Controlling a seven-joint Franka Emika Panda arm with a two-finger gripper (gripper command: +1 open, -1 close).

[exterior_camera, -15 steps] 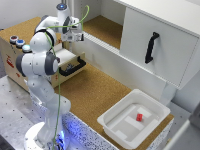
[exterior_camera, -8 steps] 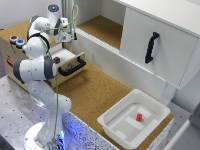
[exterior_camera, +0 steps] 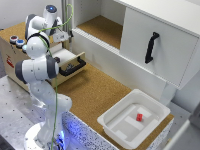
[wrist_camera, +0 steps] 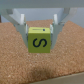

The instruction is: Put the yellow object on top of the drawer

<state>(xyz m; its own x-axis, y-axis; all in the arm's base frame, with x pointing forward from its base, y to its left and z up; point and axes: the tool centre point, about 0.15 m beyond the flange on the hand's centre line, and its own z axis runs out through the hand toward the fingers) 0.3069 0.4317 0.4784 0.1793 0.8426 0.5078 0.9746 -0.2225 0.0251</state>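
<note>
The carry step is in hand: the gripper has its jaws clamped on the yellow object, a lettered cube, above cork. The drawer sits at about nine o'clock; next comes lowering onto its top and releasing.

A cork-topped table carries the drawer and a white bin.

A white cabinet with a black handle fills the exterior view's right, its door shut. Beside it lies an open cork-lined recess. A cork mat covers the table. At the near right of the mat sits a white tray holding 1 small red block.
</note>
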